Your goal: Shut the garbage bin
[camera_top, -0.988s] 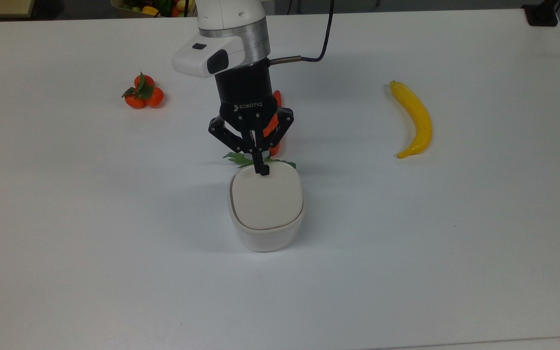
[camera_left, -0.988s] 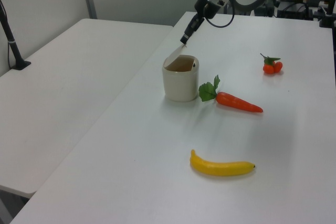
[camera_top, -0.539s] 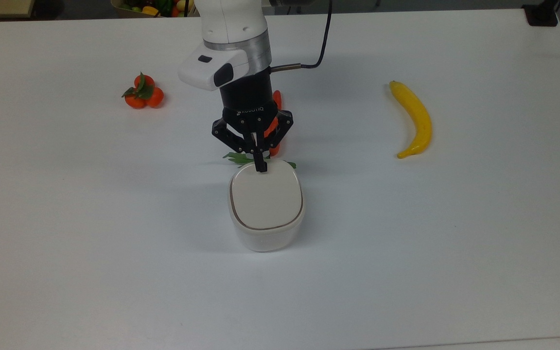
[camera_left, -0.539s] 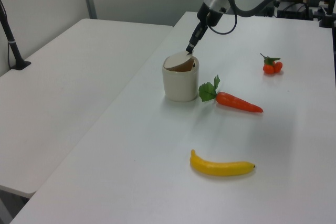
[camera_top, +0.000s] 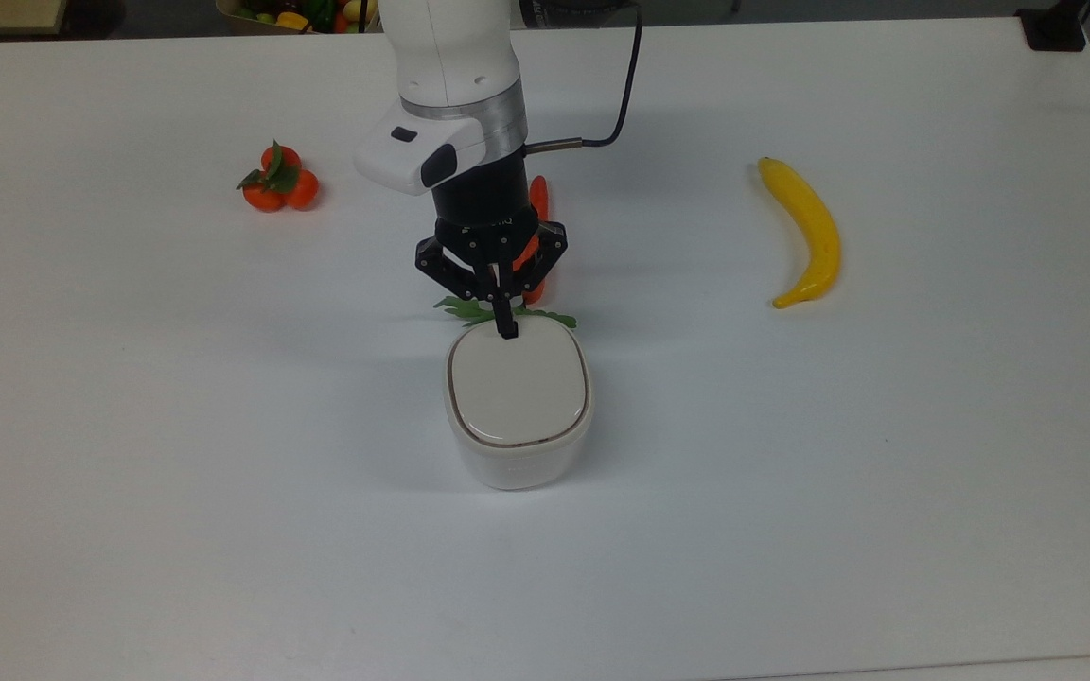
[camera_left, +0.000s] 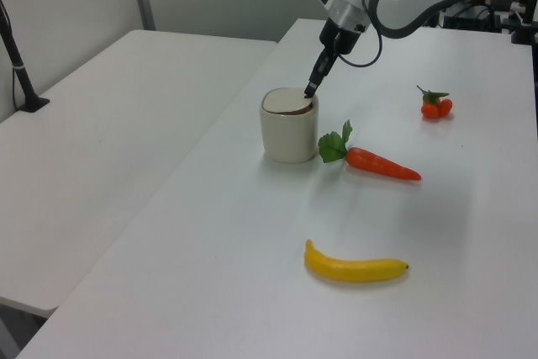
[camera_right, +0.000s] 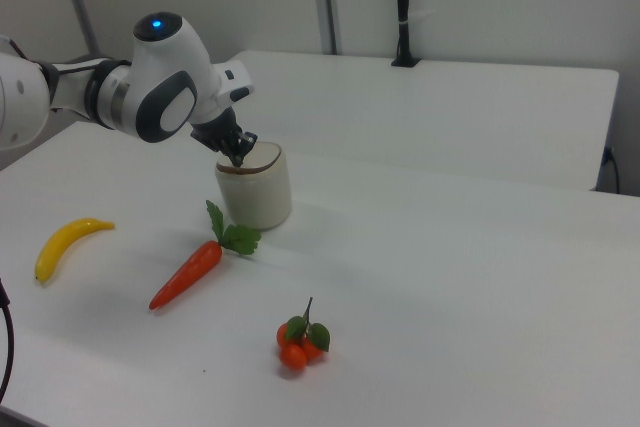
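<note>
Top view: pincer (camera_top: 506, 331) at bin (camera_top: 518, 454) edge (closed).

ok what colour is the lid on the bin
Beige, a shade darker than the white garbage bin under it. The lid shows best in the top view.

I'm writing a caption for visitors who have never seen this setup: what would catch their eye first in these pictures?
First, the white robot arm's black end effector, fingers shut, pressing on the beige lid of the small white plastic garbage bin mid-table. Next, the bright fruit on the white table: a long yellow banana at the top view's right, an orange carrot with green leaves just beside the bin, and a cluster of small tomatoes at the top view's left.
</note>
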{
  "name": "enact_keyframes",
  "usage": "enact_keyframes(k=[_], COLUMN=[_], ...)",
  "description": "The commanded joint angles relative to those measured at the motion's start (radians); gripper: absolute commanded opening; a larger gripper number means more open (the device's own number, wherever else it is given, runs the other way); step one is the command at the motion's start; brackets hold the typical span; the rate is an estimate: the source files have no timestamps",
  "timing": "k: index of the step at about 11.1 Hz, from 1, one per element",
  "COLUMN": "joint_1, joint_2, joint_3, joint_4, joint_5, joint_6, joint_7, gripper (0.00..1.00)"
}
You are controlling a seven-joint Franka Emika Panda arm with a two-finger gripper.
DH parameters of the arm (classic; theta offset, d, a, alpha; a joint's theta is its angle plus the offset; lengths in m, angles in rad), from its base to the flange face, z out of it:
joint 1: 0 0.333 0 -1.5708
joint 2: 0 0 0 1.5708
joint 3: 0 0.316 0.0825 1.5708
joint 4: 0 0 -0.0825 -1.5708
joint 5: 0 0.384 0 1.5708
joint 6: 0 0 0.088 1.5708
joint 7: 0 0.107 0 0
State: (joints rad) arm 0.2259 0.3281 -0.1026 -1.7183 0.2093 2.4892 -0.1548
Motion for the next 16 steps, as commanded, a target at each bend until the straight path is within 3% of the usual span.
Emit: enact_keyframes(k=[1, 11, 16], joint_1=[0.001, 0.009, -0.002], joint_2=[-0.004, 0.054, -0.017], joint_3=[0.004, 0.004, 0.004], joint_4=[-0.021, -0.017, -0.015], joint_5=[-0.014, -0.018, -0.008], joint_6=[-0.001, 0.096, 0.082], joint_7=[-0.022, -0.045, -0.028], gripper=[0.0, 0.0, 0.0])
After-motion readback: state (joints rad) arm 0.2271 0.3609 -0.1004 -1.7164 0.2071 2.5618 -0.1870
